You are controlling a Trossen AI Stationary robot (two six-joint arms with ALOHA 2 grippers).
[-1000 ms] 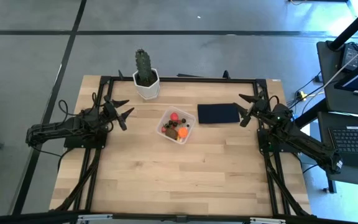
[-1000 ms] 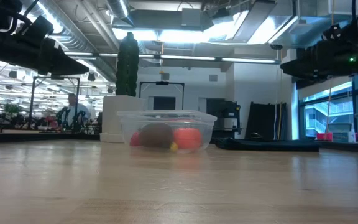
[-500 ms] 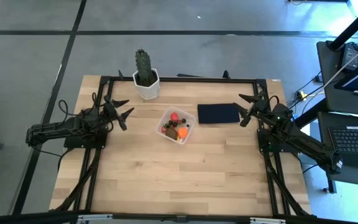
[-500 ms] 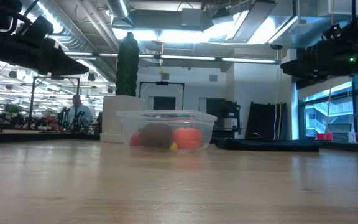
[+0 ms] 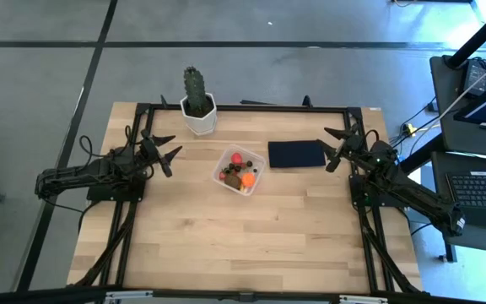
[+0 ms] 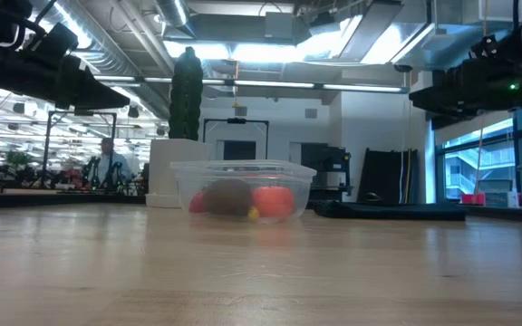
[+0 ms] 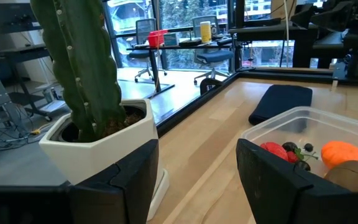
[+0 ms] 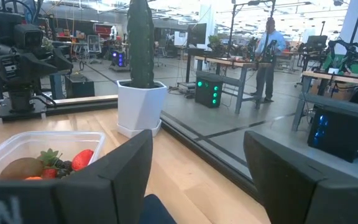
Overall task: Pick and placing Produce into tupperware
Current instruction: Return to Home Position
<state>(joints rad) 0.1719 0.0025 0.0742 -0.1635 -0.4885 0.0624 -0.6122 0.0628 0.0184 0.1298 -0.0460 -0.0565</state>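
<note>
Tupperware (image 5: 224, 164) sits mid-desk, a bit toward the back, upright, no lid in view. The produce (image 5: 241, 175) is inside it. Left wrist view shows a red piece (image 7: 272, 149), dark berries (image 7: 300, 152), an orange ball (image 7: 342, 152) and a brown lump (image 7: 353, 174) piled together. In the low view the lot shows through the clear wall (image 6: 243, 167), with a yellow bit (image 6: 254, 214) at the bottom. No loose pieces visible on the bare desk (image 5: 243, 245).

Just right of the container lies a flat navy rectangle (image 5: 296, 154), close but apart. Behind and to the left is the cactus (image 5: 194, 89) in its white pot (image 5: 199, 118).

Left arm (image 5: 91, 177) is pulled back at the left edge. Left jaws are spread and empty, well apart from the container and pointing toward the pot. Right arm (image 5: 403, 190) is back at the right edge. Right jaws are also spread and empty, hanging by the rectangle's right end.

Change vs a sec ago: basically none on the desk. Arms, container and contents are all in the same spots. Only a person (image 6: 107, 163) far back in the room shifts slightly. That person (image 8: 269, 37) stands in the room beyond.

Judgement: arms look parked w/ nothing left to fetch, so the job reads as done or nearly so, and the retreat seems to have settled. Low risk, since nothing is held and nothing is near the container's rim.
</note>
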